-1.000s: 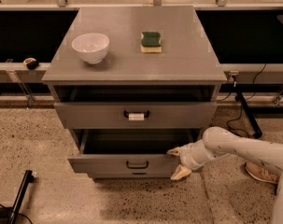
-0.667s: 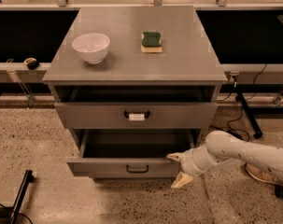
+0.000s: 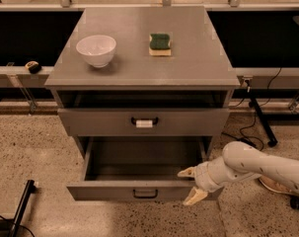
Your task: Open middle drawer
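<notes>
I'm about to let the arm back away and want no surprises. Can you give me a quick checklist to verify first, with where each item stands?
1. Is the middle drawer pulled out? Ok: its floor shows well forward of the cabinet.
2. Is the gripper ready to let go? Ok: it is at the right end of the drawer front, its fingers apart, one behind the front and one ahead of it.
3. Are the fingers free of the drawer front? Cannot tell.
4. Is the drawer out to its stop? Cannot tell.
5. Are the bowl and sponge safe? Ok: both sit on the cabinet top, back from its edges.
</notes>
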`<state>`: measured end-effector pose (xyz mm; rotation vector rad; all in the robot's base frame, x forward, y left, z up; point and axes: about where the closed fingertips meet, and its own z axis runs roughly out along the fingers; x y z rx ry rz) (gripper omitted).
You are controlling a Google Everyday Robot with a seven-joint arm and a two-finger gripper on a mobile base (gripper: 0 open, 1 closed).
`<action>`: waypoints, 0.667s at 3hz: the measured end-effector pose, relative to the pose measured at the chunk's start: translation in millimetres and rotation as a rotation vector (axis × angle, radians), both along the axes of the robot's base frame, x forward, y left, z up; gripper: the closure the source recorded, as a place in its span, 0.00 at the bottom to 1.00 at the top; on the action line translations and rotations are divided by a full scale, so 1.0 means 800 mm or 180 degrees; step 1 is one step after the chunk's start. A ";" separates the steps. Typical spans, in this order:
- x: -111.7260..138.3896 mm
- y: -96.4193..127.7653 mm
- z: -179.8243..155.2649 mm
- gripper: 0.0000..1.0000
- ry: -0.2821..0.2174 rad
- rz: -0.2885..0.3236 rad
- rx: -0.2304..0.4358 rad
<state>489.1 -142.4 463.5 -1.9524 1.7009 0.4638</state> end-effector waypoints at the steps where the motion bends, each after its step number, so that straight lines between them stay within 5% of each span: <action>1: 0.011 -0.006 0.025 0.33 -0.0138 -0.0043 -0.0046; 2: 0.037 -0.004 0.034 0.48 -0.0207 -0.0069 -0.0084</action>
